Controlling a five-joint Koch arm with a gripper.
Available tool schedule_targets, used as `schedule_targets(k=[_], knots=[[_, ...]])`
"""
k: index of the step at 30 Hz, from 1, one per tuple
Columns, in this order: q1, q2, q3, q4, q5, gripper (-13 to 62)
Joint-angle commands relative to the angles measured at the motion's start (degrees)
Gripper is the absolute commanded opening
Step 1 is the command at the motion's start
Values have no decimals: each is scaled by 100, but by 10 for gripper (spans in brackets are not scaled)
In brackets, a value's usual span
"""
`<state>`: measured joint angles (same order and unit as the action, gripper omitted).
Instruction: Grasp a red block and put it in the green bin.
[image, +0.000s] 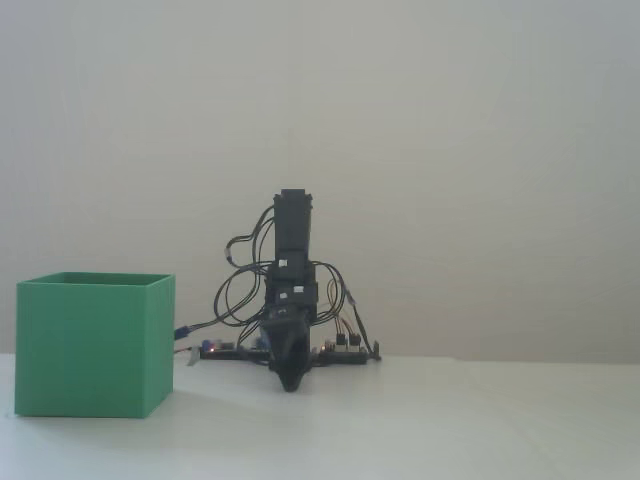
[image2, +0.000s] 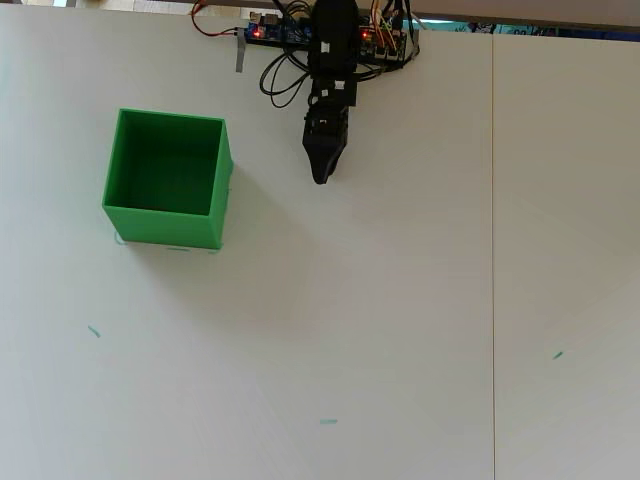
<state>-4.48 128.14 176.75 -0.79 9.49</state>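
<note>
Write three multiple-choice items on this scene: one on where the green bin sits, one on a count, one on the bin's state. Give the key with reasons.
1. In the overhead view, the green bin sits where relative to the gripper?
A. to its left
B. to its right
C. directly under it

2. How many red blocks show on the table in the two views?
A. two
B. one
C. none

3. What state is the green bin in?
A. tipped on its side
B. upright, open at the top, with nothing showing inside
C. closed with a lid

Key:
1 A: the bin lies left of the arm's tip, with bare table between them.
2 C: no red block appears on the table in either view.
3 B: the overhead view looks straight into it, showing only green walls and floor.
</note>
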Motion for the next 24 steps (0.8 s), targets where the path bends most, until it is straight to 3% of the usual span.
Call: schedule_targets(k=[1, 24], knots=[[-35, 510, 343, 369, 26, 334], [-35, 510, 343, 369, 26, 334]])
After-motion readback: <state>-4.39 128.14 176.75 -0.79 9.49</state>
